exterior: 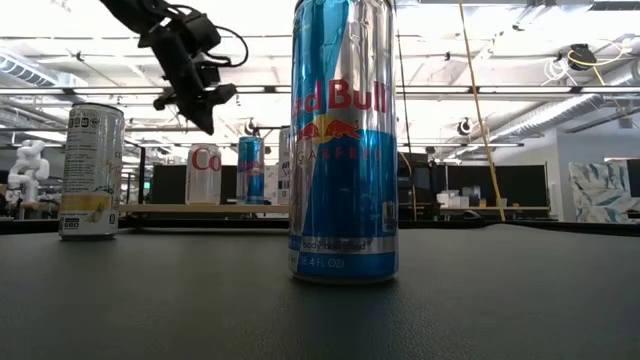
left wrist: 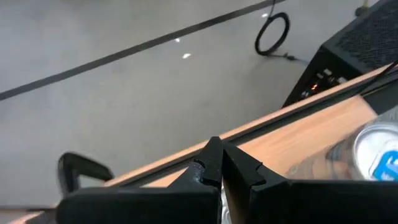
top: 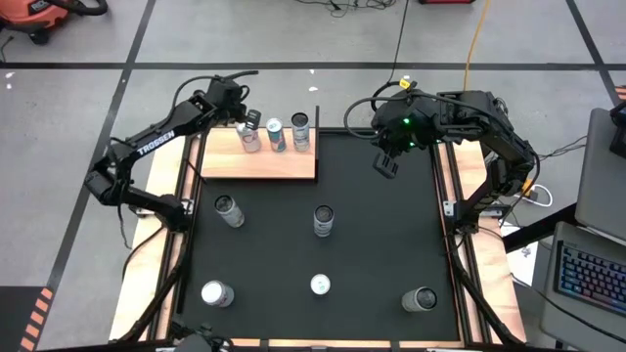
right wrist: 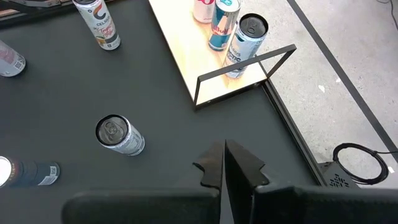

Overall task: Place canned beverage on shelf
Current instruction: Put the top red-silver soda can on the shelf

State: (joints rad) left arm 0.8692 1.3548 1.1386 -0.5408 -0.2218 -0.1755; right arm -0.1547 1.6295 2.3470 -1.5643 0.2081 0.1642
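Note:
The shelf point(top: 259, 161), a light-wood board with thin black uprights point(right wrist: 245, 73), lies at the far left of the black mat point(top: 381, 244). Three cans stand on it in a row point(top: 251, 139) point(top: 276, 134) point(top: 300, 127). My left gripper point(top: 241, 113) hangs shut above the shelf's far left end, over the leftmost can point(exterior: 203, 172), slanting down and clear of it point(exterior: 203, 120); its shut fingers show in the left wrist view point(left wrist: 217, 163). My right gripper point(top: 388, 162) waits shut above the mat's far right part point(right wrist: 224, 163).
Several loose cans stand on the mat: one at mid left point(top: 227, 208), one in the middle point(top: 323, 220), and three near the front point(top: 216, 293) point(top: 320, 285) point(top: 421, 299). A tall blue-and-silver can point(exterior: 343, 140) fills the low view's foreground.

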